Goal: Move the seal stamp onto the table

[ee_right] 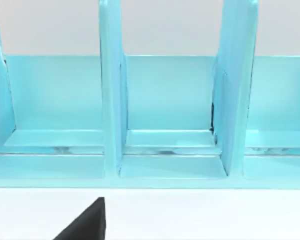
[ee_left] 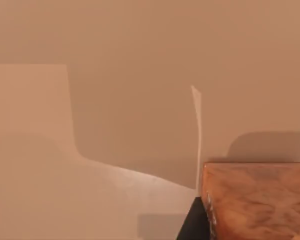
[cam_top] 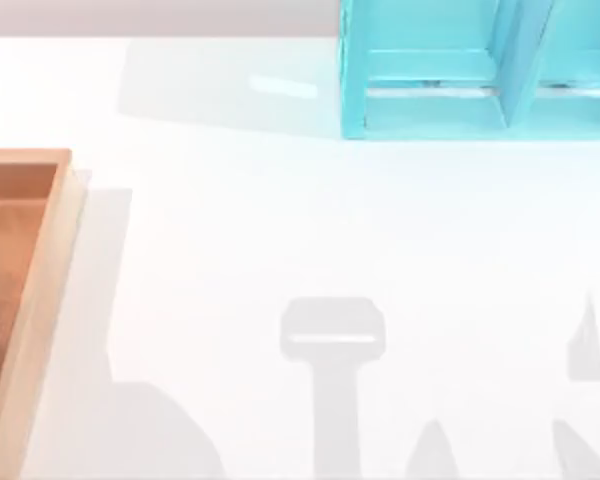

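Note:
The seal stamp is at the lower right of the left wrist view. The white table spreads across the top view, with grey arm shadows along its front edge. In the left wrist view a dark part of my left gripper sits beside the seal stamp, above the wooden tray. In the right wrist view a dark part of my right gripper hangs over the table, facing the turquoise shelf unit.
An orange-brown wooden tray lies along the table's left edge. A turquoise shelf unit with open compartments stands at the back right. Between them is bare white surface.

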`<state>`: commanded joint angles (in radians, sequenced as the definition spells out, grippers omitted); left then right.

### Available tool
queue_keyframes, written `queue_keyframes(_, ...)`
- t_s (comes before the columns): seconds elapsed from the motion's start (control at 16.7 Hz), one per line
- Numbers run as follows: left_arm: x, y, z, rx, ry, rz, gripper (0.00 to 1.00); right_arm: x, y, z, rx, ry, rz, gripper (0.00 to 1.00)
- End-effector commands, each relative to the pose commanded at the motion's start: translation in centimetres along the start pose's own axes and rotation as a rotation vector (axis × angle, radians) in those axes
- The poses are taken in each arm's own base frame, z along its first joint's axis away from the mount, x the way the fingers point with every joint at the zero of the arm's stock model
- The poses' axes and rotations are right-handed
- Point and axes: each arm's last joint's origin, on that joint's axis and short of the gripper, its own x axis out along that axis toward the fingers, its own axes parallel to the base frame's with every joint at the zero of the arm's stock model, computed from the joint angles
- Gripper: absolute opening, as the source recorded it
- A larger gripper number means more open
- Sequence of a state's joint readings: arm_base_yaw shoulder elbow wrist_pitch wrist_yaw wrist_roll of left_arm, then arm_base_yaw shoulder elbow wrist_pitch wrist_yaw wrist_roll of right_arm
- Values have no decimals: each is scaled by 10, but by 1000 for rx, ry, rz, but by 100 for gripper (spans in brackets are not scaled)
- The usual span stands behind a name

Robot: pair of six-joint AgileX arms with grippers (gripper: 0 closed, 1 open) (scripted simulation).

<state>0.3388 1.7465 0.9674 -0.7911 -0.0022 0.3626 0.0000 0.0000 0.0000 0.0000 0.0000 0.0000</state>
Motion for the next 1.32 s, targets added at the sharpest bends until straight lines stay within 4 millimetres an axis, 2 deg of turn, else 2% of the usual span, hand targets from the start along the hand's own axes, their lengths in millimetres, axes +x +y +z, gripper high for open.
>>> queue_keyframes(0.3,-2,-1,1,2,-4,2,0,0,0,0,0,0,0,100)
queue_keyframes(0.36,-7,-3,3,2,-13,12,0,0,0,0,0,0,0,100)
queue_keyframes(0.48,-30,-15,13,4,-58,51,0,0,0,0,0,0,0,100)
queue_keyframes(0.72,-99,-61,30,13,-195,109,0,0,0,0,0,0,0,100)
queue_keyframes(0.9,-145,-100,26,13,-260,94,0,0,0,0,0,0,0,100)
queue_keyframes(1.02,-166,-121,18,12,-262,65,0,0,0,0,0,0,0,100)
queue_keyframes(1.14,-172,-137,9,12,-205,34,0,0,0,0,0,0,0,100)
queue_keyframes(1.32,-159,-148,1,6,-55,5,0,0,0,0,0,0,0,100)
